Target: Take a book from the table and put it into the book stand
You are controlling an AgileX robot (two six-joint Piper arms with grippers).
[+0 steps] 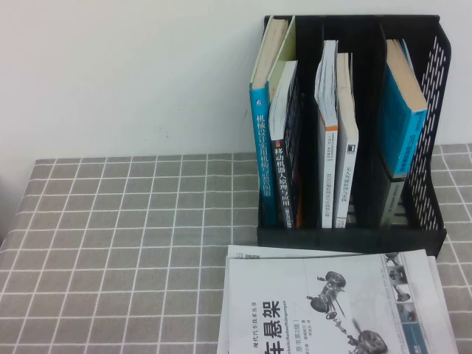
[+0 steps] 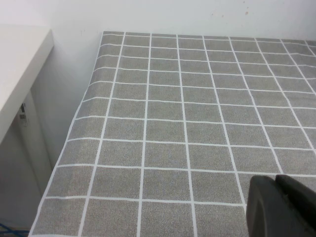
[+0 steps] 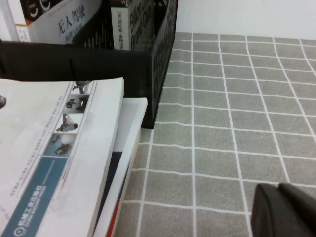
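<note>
The car-suspension book [image 1: 324, 302] lies flat on the worktop [image 1: 118, 251] at 6 o'clock of the 3-compartment book stand [image 1: 350, 228], untouched, so either parked pincer, left [image 2: 281, 205] or right [image 3: 286, 210], grip unreadable, should pinch its edge and upend it.

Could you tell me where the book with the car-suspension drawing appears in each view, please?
High view: the book lies at the bottom edge, in front of the book stand, on top of another book.
Left wrist view: not in it; only the table and the left end effector.
Right wrist view: the book fills the left side, the right end effector at the corner.
Shared landmark: the grid cloth.
</note>
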